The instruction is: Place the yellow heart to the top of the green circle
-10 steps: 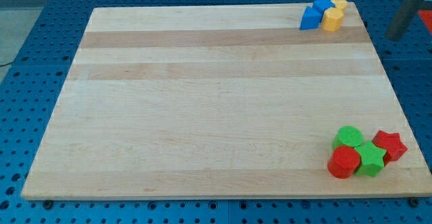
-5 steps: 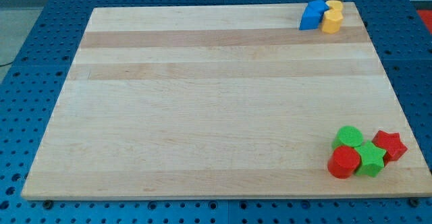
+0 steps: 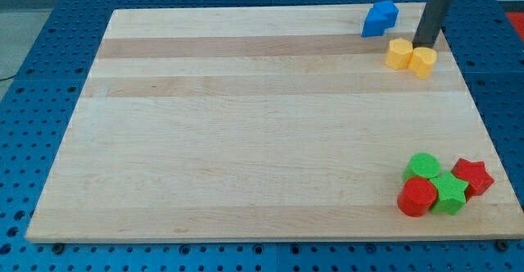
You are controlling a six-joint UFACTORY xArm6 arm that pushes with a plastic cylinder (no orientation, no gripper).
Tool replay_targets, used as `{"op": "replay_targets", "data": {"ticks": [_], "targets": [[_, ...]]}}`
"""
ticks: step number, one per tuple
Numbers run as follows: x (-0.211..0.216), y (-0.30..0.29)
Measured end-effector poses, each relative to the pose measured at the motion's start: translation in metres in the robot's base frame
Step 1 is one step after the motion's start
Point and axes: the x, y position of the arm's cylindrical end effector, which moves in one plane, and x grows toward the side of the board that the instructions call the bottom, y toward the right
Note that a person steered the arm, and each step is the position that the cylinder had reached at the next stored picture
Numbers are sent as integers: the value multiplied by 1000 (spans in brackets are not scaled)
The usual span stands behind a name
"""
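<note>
Yellow blocks (image 3: 411, 56); blue blocks (image 3: 379, 17); dark rod (image 3: 435, 10).

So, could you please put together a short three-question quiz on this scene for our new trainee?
1. True or false: my tip is among the blocks at the view's bottom right.
2. Which colours make up that bottom-right cluster? A) red and green B) blue and yellow C) red and blue
3. Fill in: the two yellow blocks lie toward the view's ______ of the blue blocks.

Key:
1. False; it stands just above the two yellow blocks, near the top right.
2. A; a green circle, green star, red circle and red star.
3. Bottom right.
</note>
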Motion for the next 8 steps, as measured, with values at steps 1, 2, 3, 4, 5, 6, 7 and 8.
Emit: {"op": "replay_targets", "data": {"ticks": [1, 2, 3, 4, 5, 6, 7, 8], "targets": [[35, 0], [68, -2], [101, -3], [135, -6], [157, -8], [169, -9], [154, -10], [121, -25]]}}
